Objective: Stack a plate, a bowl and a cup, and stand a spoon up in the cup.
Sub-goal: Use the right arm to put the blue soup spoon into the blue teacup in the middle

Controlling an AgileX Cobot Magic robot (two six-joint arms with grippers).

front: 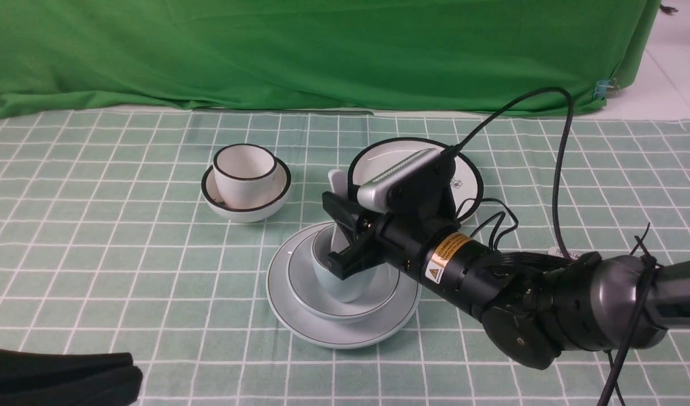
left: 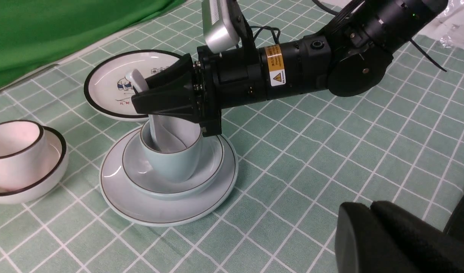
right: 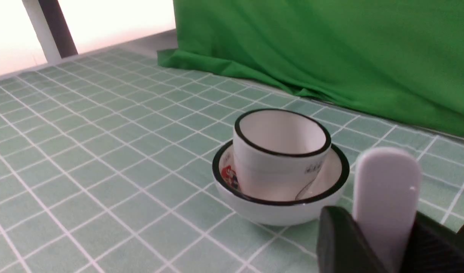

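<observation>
Stack's up near the middle of the worktop [front: 96, 270], which has a pale green checked cloth [front: 181, 349] over it. The plate [front: 299, 318] is at the bottom, the bowl [left: 213, 161] sits in it, and the cup [left: 175, 165] stands upright in the bowl. The spoon [right: 387, 189] is in the cup, scoop end down inside, handle sticking up w/ a slight tilt.

The right end effector [front: 333, 232] reaches in from the right, arm low over the worktop. Its two black fingers [left: 167, 98] sit either side of the handle, just above the cup rim. Seen from the right wrist cam, the handle is betw. the fingers, but they're opening, so it's not pinching the spoon.

The left end effector [front: 57, 378] is at the near left corner, well apart from the stack. Only part of its black shell shows – the fingers are pressed together.

Back-left of the stack there's a black-rimmed cup [front: 243, 172] standing in a black-rimmed bowl [front: 266, 200]; a bit of red picture shows inside that bowl. Back-right a cartoon plate [left: 110, 76] lies flat, partly hidden in the front view by the right arm's wrist cam. A green cloth [front: 322, 51] hangs along the far edge.
</observation>
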